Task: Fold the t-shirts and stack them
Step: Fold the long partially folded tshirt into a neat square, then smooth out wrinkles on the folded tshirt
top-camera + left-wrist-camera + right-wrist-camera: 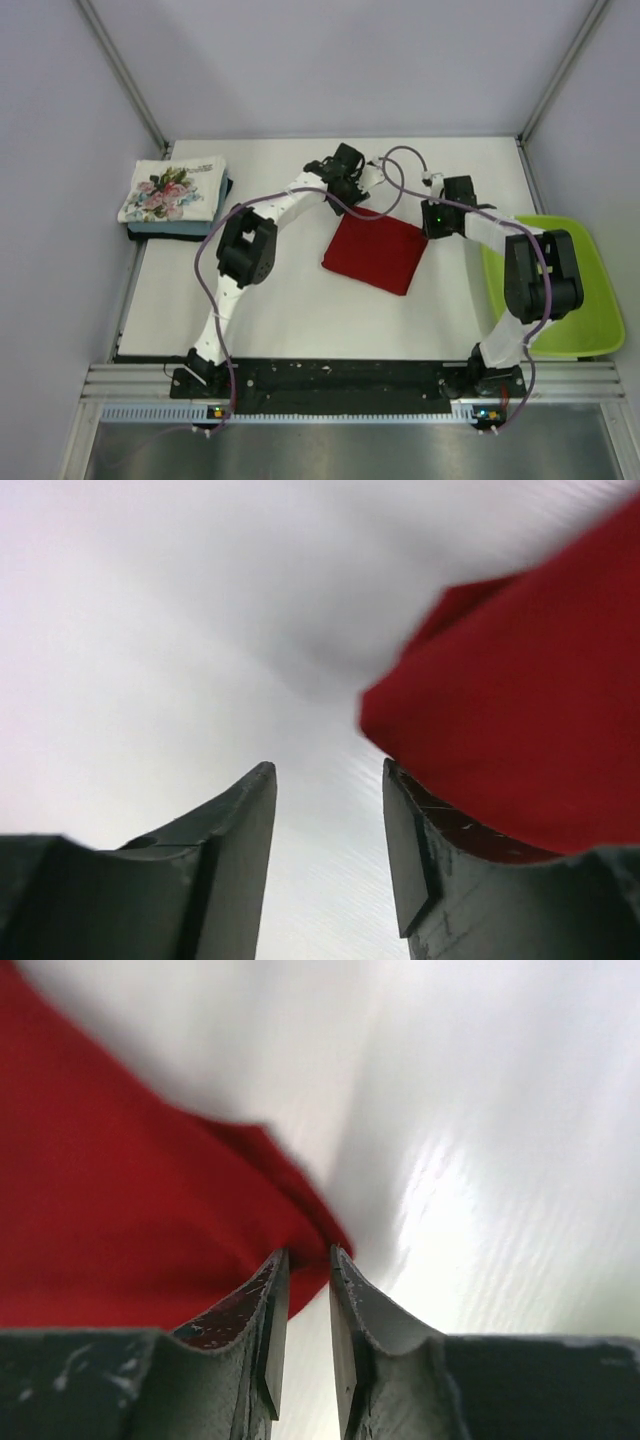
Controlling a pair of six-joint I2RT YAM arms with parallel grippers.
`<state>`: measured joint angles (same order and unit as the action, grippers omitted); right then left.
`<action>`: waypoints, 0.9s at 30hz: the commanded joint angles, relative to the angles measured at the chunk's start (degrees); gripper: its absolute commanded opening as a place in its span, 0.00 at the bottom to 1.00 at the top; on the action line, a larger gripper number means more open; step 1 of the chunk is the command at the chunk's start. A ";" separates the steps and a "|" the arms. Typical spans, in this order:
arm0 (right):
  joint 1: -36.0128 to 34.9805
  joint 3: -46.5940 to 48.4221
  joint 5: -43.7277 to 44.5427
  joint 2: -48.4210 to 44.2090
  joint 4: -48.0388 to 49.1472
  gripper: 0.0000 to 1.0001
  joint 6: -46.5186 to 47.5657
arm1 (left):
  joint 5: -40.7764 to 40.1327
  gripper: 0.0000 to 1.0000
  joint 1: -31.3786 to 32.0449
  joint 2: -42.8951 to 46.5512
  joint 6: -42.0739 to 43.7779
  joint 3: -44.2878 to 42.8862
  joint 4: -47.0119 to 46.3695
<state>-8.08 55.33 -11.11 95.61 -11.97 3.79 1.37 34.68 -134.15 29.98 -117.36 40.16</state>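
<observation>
Tabletop: red t-shirt lies between left gripper and right gripper, both unclenched.

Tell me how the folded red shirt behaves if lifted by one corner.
Probably floppy: the red shirt is folded cloth, so its layers would likely fall open. Likely light, and should slide easily on the smooth table.

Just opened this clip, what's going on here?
Two arms are at a folded red t-shirt lying between them. The left claw is open beside its far corner, nothing between its fingers. The right claw is nearly closed at the right-hand corner, but whether it pinches cloth is unclear. A floral t-shirt tops a folded pile at far left. A green tray sits at right.
</observation>
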 commanded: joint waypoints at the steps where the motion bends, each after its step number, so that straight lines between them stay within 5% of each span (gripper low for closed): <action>1: 1.04 8.46 10.30 5.01 0.11 0.23 -0.28 | -12.25 0.55 -1.54 -0.58 -3.16 -5.66 -11.24; 5: 1.13 21.02 16.30 7.66 -10.14 0.29 -2.11 | -9.03 0.56 -3.38 -2.79 -8.78 -15.69 -3.26; 8: 1.04 24.12 15.17 5.91 -18.16 0.34 -9.57 | -3.76 0.54 -3.56 3.60 -11.60 -7.84 -2.98; 17: -3.35 0.42 -2.41 -9.74 -10.12 0.35 -29.34 | 22.53 0.33 -2.86 19.53 -17.23 19.96 -3.34; 21: -3.35 -7.16 -2.78 -9.40 -3.95 0.33 -33.06 | 24.04 0.31 -1.81 19.36 -18.02 24.98 -0.88; 27: -2.39 -1.91 0.38 2.09 -3.94 0.31 -31.74 | 17.54 0.30 -1.36 18.66 -17.58 31.31 -1.31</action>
<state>-11.05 48.56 -12.88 91.33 -20.88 -26.65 21.10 33.63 -116.31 13.32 -88.42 38.83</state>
